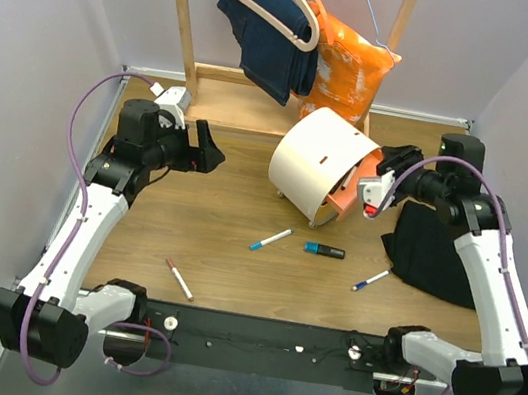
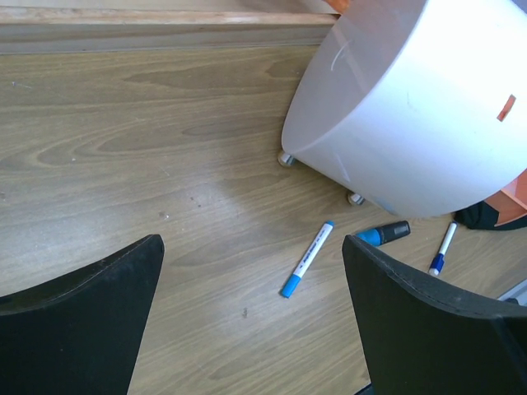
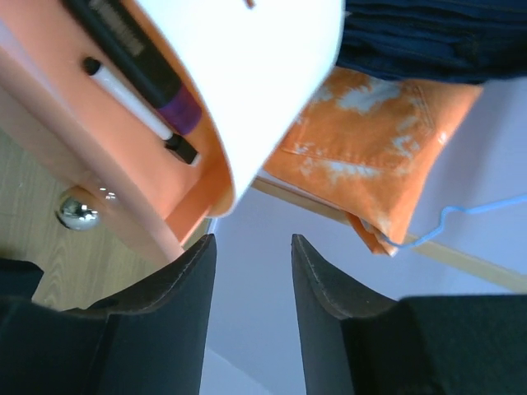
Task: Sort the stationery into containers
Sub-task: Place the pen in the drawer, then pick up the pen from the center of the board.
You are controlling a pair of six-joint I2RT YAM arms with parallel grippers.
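Bright, even light, only soft shadows on the table [image 1: 215, 250]. Right wrist view's kinda blurry up close

Up and to the left of the right claw [image 3: 251, 247], the open orange drawer [image 3: 74, 156] ran off the view's left and top edges, and the top edge cut off the far end of one of the pens [image 3: 132, 103] lying inside; their number could not be told. Ahead of the left claw [image 2: 251, 247], the cabinet was cut by the top and right edges, that claw's right finger [image 2: 428, 329] overlapped the end of a blue-and-black marker [image 2: 387, 233], and only a sliver of dark cloth [image 2: 486, 216] showed.
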